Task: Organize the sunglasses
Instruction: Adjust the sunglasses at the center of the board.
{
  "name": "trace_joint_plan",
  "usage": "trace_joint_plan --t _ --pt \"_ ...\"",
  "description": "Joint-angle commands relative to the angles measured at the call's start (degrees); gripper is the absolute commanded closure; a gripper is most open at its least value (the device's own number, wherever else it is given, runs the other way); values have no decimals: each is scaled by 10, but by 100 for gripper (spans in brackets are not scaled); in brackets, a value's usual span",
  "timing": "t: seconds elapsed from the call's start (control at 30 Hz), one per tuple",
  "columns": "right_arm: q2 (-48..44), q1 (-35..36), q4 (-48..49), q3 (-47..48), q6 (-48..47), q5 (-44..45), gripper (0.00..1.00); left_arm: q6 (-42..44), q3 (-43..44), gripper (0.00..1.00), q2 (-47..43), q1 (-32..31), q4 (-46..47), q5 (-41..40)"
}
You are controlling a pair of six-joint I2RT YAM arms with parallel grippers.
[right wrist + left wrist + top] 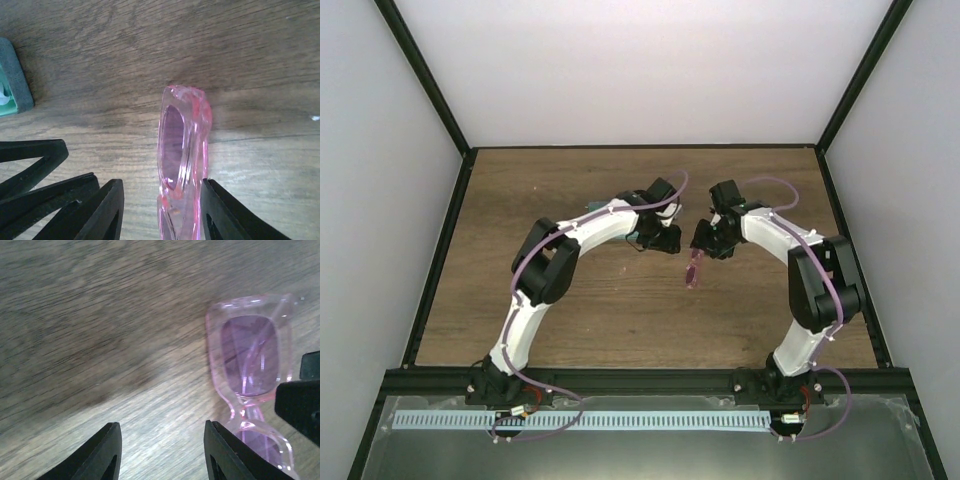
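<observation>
The sunglasses [695, 270], a folded pink translucent pair, stand on edge on the wooden table at its middle. My right gripper [704, 246] is open around them. In the right wrist view the sunglasses [182, 150] sit between its fingers [162, 181], against the right finger and apart from the left one. My left gripper [667, 240] is open and empty just left of them. In the left wrist view its fingers [162, 424] frame bare wood and the sunglasses [250, 355] lie to their right.
A grey-blue case with a green interior [12, 80] lies at the left edge of the right wrist view, partly under the left arm [636, 237]. The two grippers are very close together. Black frame rails [440, 250] border the table.
</observation>
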Motion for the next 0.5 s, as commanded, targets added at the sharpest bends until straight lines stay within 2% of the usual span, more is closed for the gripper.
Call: trace_joint_plan --t 0.0,0.17,0.3,0.47 --pt "27 -2 14 28 -7 -11 57 -7 -12 52 -29 7 4 1" --pt "53 -2 9 34 -1 -7 63 -10 -12 51 -34 8 2 -2" --pt "61 -2 5 35 -9 5 63 -7 -18 51 -39 8 -1 -8" --pt "62 -2 8 36 -17 16 52 -9 -32 51 -44 10 5 -4"
